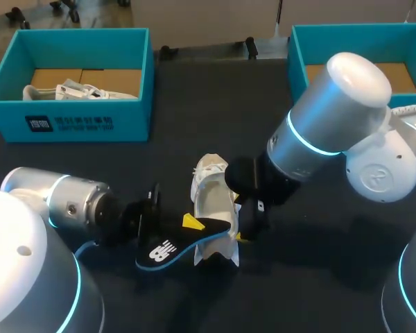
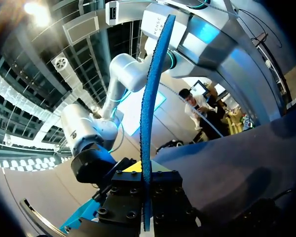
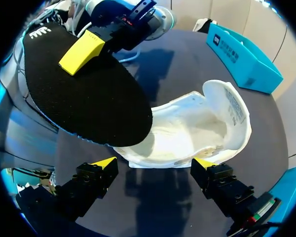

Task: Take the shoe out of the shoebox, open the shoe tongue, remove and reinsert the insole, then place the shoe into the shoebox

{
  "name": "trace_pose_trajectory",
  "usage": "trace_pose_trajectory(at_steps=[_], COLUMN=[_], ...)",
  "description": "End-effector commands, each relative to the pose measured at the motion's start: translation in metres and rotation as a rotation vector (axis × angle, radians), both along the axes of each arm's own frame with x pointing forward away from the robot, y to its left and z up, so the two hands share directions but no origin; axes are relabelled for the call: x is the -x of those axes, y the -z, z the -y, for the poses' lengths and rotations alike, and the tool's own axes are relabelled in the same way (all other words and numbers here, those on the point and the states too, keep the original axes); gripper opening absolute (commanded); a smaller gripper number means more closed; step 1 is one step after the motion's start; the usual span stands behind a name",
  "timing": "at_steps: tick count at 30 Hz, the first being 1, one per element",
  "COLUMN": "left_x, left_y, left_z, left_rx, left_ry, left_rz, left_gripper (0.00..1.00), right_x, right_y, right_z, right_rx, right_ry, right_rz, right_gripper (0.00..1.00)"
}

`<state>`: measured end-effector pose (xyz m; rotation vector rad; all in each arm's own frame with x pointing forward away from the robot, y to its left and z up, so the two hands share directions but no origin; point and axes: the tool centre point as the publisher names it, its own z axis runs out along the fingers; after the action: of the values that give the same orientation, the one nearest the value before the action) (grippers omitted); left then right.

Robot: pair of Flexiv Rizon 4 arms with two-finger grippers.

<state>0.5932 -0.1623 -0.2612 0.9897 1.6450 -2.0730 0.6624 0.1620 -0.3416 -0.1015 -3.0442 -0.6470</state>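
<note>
Left pincer (image 1: 191, 223) clamps one insole (image 1: 163, 251) over one unboxed shoe (image 1: 211, 198).

white shoe (image 1: 211, 198) upright mid-table, black blue-edged insole (image 1: 194, 234) partly over its opening

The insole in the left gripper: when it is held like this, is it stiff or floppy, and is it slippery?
Probably springy rather than limp: the insole stands out from the left gripper with only a gentle bow. Seen edge-on it is thin, so likely light. Its textured black top probably grips well.
</note>
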Motion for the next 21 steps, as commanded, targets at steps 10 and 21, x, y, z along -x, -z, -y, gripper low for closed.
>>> trace_pose_trajectory(at_steps=[10,21], left_x=[0.000,-0.009], left_y=[0.004,0.007], left_z=[0.011,0.017], left_rx=[-0.003,-0.017], left_ry=[-0.022,-0.068], left_rz=[-0.051,-0.100], left_gripper=[0.00,0.00], right_x=[0.001,0.001], right_y=[0.002,0.002], right_z=[-0.002,-0.002], right_rx=[0.001,0.001], right_ry=[0.002,0.002], right_rz=[0.003,0.003], right_gripper=[1.00,1.00])
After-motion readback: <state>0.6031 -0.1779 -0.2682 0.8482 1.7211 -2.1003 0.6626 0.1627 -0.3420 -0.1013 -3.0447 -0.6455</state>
